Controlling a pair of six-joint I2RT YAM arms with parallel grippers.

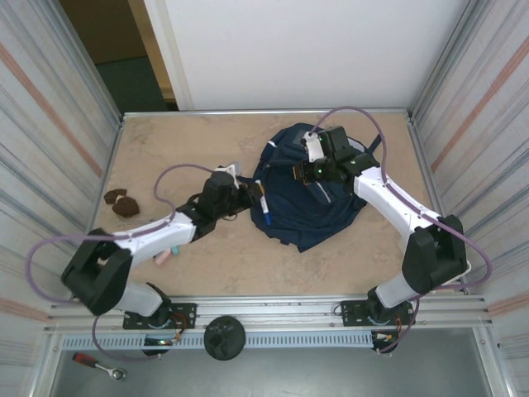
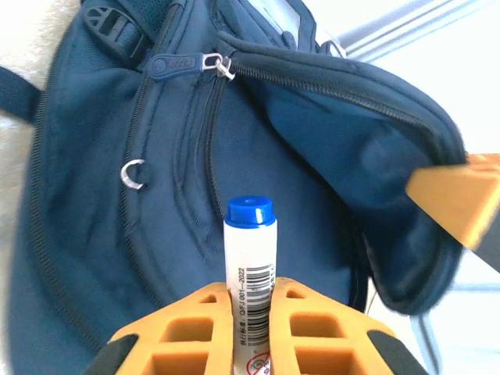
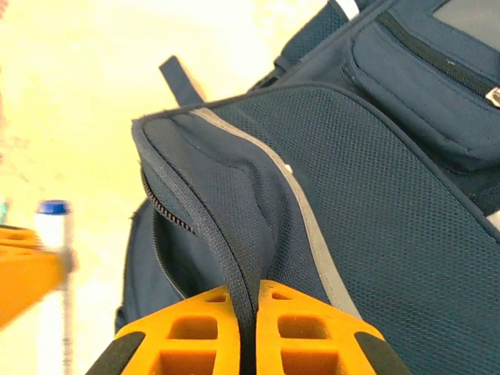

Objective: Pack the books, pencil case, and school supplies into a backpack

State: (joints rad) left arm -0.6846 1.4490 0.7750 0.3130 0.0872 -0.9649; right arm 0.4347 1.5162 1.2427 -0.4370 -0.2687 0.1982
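Note:
The navy backpack (image 1: 310,194) lies on the table right of centre. My left gripper (image 1: 252,198) is shut on a blue-and-white marker (image 1: 264,208), one of the school supplies, at the bag's left edge. In the left wrist view the marker (image 2: 250,266) stands out from between the left gripper's (image 2: 250,316) pads, blue cap pointing at the backpack (image 2: 94,195). My right gripper (image 3: 246,312) is shut on the zipper edge of the backpack (image 3: 375,211), lifting the flap so the pocket gapes. The marker (image 3: 53,258) shows at the left of that view. The books and the pencil case are out of view.
Brown lumpy pieces (image 1: 122,203) lie at the table's left. A small pink piece (image 1: 163,258) peeks out beside the left arm. Ribbed walls close in on both sides. A black round knob (image 1: 225,337) and a wrench (image 1: 99,365) lie below the near rail.

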